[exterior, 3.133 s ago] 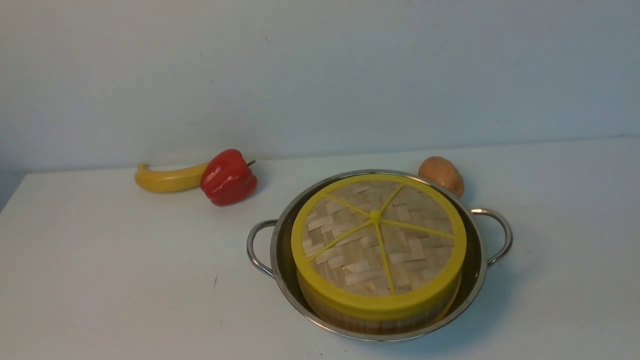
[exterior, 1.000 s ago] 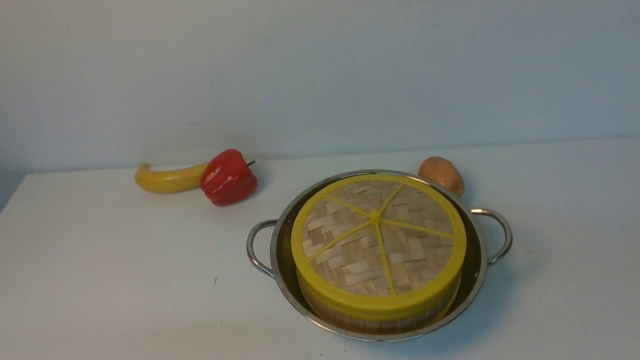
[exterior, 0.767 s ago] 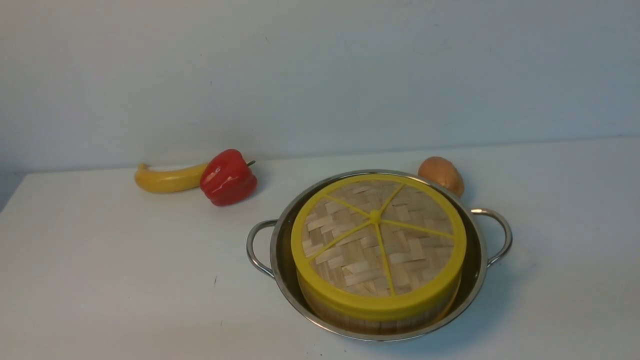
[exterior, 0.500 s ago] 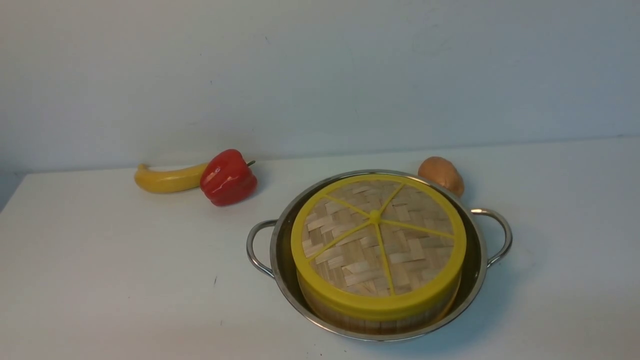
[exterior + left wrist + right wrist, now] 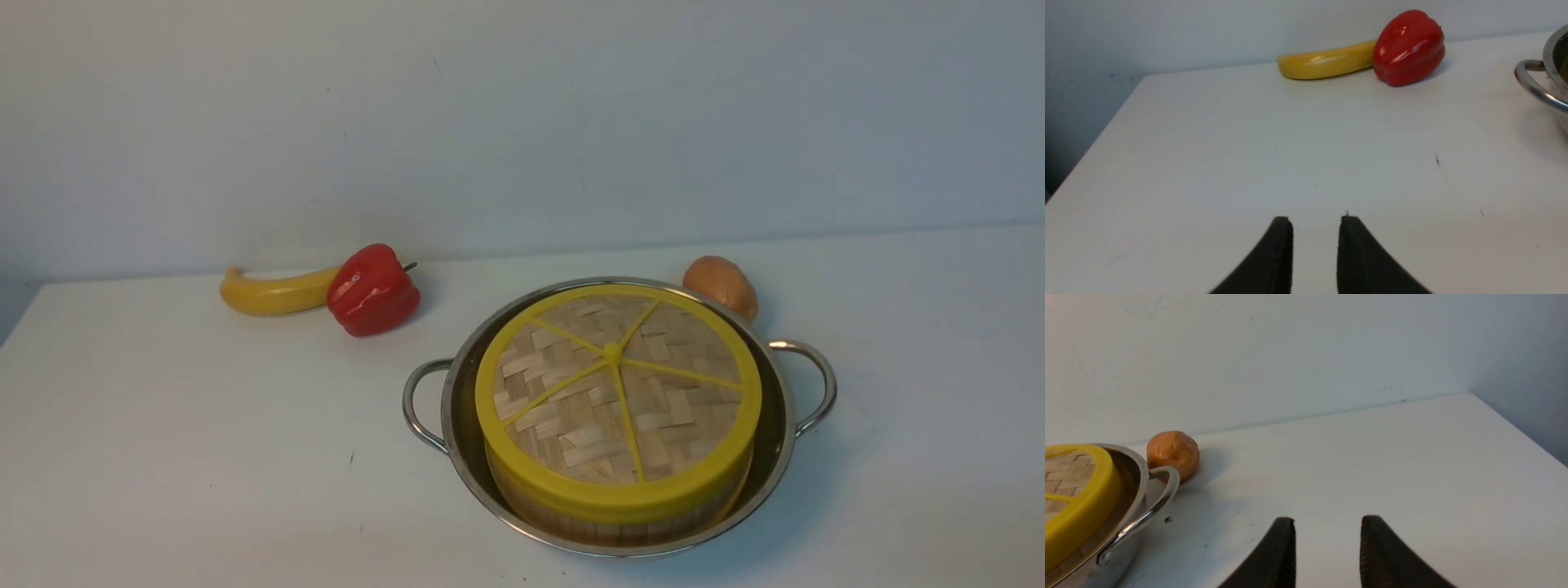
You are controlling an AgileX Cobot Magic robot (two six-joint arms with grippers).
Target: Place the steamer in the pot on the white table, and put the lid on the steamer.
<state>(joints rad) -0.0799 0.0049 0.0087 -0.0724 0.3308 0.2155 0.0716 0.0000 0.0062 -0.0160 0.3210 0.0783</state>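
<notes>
Nearest the robot, both grippers hang low over bare white counter [image 5: 163,457], out of sight in the front view but plain in the wrist views. The left gripper [image 5: 1315,222] has its jaws apart with nothing between them, only white surface showing through the gap. The right gripper [image 5: 1327,522] matches it: jaws apart, empty, well clear of the cookware.

A step further out sits the pot [image 5: 780,457], shiny steel, a looped handle on each side, resting flat on the counter. Inside it stands the steamer [image 5: 620,523], its bamboo wall just visible below the yellow band, with a dark gap of pot wall around it. On top of the steamer lies the lid [image 5: 618,400], woven bamboo under five thin yellow spokes, thick yellow rim seated level all the way round. What is inside the steamer is hidden by the lid.

Beyond the pot, on the right, a brown potato [image 5: 721,286] sits just behind the rim, near the right handle. Over on the left and well apart from the pot, a red bell pepper [image 5: 372,290] rests touching the end of a yellow banana [image 5: 273,292], both close to the pale wall [image 5: 522,122] at the counter's far edge.
</notes>
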